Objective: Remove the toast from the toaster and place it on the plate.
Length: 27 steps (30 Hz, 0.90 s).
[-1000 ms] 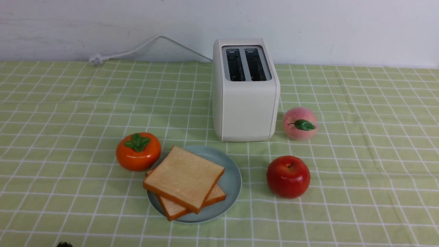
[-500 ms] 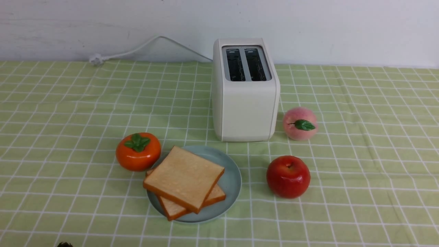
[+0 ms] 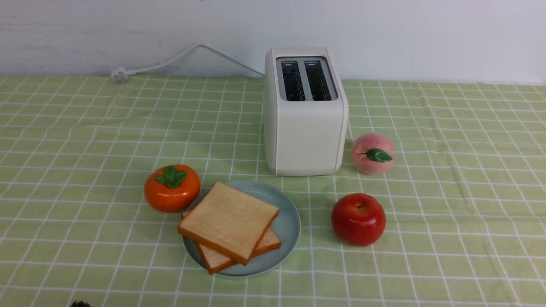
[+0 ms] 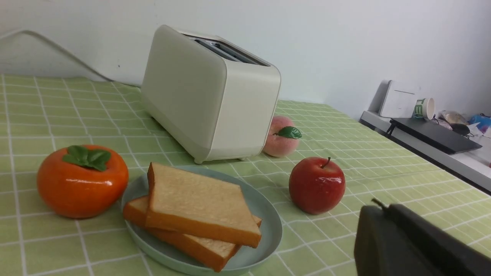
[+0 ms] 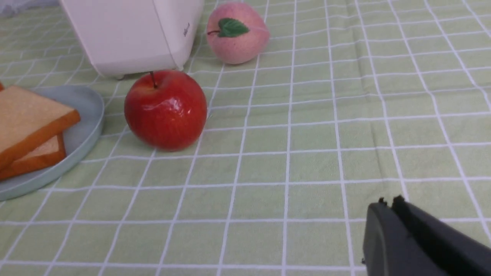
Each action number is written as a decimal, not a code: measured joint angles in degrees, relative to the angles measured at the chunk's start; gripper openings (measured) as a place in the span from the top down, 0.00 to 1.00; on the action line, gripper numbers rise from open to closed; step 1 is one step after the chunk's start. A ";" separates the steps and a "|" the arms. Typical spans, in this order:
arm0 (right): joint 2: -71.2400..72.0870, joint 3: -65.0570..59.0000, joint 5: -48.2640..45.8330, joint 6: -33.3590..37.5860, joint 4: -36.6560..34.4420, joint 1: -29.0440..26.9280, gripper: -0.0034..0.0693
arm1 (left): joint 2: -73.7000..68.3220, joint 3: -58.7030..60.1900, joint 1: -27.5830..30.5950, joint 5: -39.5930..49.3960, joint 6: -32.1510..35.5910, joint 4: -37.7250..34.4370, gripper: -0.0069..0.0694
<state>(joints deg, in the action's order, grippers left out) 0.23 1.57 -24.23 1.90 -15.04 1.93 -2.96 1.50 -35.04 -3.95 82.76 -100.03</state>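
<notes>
Nothing had shifted | toast slices (image 3: 230, 221): two, crossed on plate (image 3: 286, 238), before toaster (image 3: 309, 140) | your grippers, left (image 4: 383, 209) and right (image 5: 391, 205): jaws together, empty | task: apparently complete

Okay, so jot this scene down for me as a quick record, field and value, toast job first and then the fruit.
toast: two slices, stacked crosswise
toast location: on the plate
toaster: upright, two slots on top, no bread showing
persimmon: left of the plate
apple: right of the plate
peach: right of the toaster, behind the apple
left pincer: shut
task state: looks done
</notes>
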 joint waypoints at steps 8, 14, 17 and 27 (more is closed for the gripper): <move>0.42 -3.05 5.44 0.59 5.48 3.84 0.92 | 0.00 0.04 0.00 0.19 0.00 0.00 0.93; 0.42 -3.05 6.09 0.59 6.47 3.89 0.92 | 0.00 0.04 0.00 0.25 0.00 0.00 0.93; 0.42 -3.05 6.14 0.59 6.49 3.89 0.92 | 0.00 0.04 0.00 0.25 0.00 0.00 0.93; 0.42 -3.05 5.83 -6.14 13.37 3.95 0.98 | 0.00 0.04 0.00 0.20 0.00 0.00 0.93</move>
<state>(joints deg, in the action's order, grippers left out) 0.65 -1.48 -18.40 -4.24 -1.68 5.88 -2.96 1.54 -35.04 -3.74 82.76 -100.03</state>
